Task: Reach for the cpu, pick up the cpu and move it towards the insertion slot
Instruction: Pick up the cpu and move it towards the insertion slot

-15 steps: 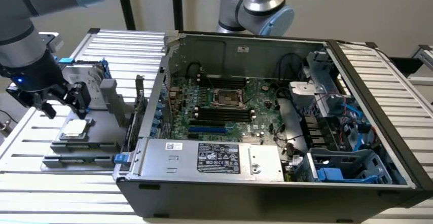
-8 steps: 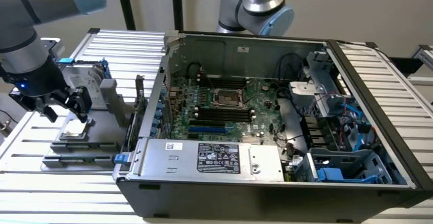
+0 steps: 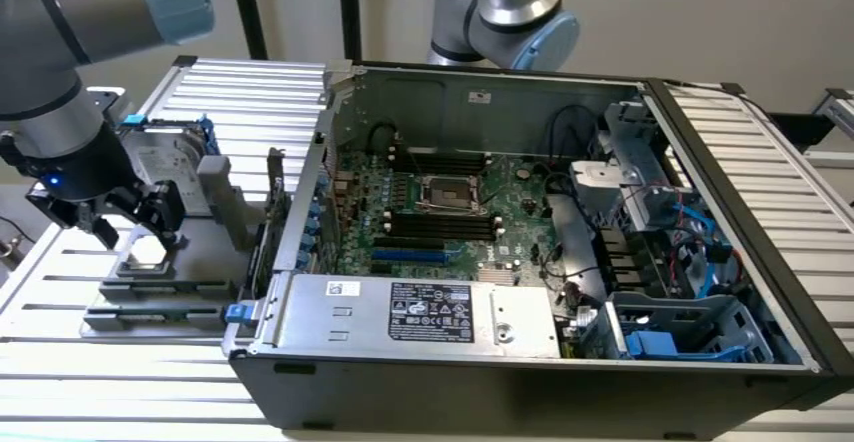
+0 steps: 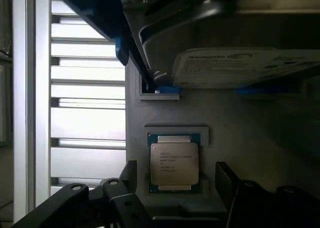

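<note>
The cpu (image 4: 174,163), a small square chip with a silver top, lies flat in a square recess of the grey holder (image 4: 250,133). In the exterior view the cpu (image 3: 144,252) sits on the grey holder at the exterior view's left, outside the computer case. My gripper (image 4: 175,180) hovers directly above it, open, with one black finger on either side of the chip and nothing held. My gripper (image 3: 131,224) hangs just above the chip. The insertion slot (image 3: 449,194), a silver-framed square socket, sits on the motherboard inside the open case.
An upright silver hard drive (image 4: 240,67) in a blue frame stands on the holder just beyond the chip. The open computer case (image 3: 534,362) lies at the exterior view's right with memory slots, cables and a power supply (image 3: 427,312). A slatted white table (image 3: 120,392) is underneath.
</note>
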### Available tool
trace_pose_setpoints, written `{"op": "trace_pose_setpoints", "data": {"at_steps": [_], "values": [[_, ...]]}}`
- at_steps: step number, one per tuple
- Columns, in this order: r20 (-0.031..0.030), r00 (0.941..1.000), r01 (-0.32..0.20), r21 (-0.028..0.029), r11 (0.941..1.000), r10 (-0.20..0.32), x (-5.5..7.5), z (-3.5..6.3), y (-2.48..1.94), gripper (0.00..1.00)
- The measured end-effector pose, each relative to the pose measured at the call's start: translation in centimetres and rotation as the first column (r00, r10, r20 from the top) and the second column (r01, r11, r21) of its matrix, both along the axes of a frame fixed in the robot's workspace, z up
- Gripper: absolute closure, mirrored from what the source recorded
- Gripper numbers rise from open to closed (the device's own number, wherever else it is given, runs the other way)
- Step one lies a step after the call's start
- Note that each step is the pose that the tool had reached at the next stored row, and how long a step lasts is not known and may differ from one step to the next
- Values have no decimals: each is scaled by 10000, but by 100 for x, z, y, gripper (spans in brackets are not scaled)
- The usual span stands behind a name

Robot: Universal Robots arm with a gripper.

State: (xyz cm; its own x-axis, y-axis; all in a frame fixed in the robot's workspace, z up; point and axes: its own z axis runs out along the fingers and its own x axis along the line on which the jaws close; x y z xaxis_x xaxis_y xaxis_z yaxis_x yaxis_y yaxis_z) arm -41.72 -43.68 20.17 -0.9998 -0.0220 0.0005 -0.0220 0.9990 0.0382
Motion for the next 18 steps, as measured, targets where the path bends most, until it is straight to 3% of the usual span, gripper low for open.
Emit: {"op": "trace_pose_setpoints", "data": {"at_steps": [13,18], "values": [[-4,9999,-102,-1,9999,102,11,-119,0,27],[-52,9999,-102,-7,9999,102,22,-136,1,27]]}}
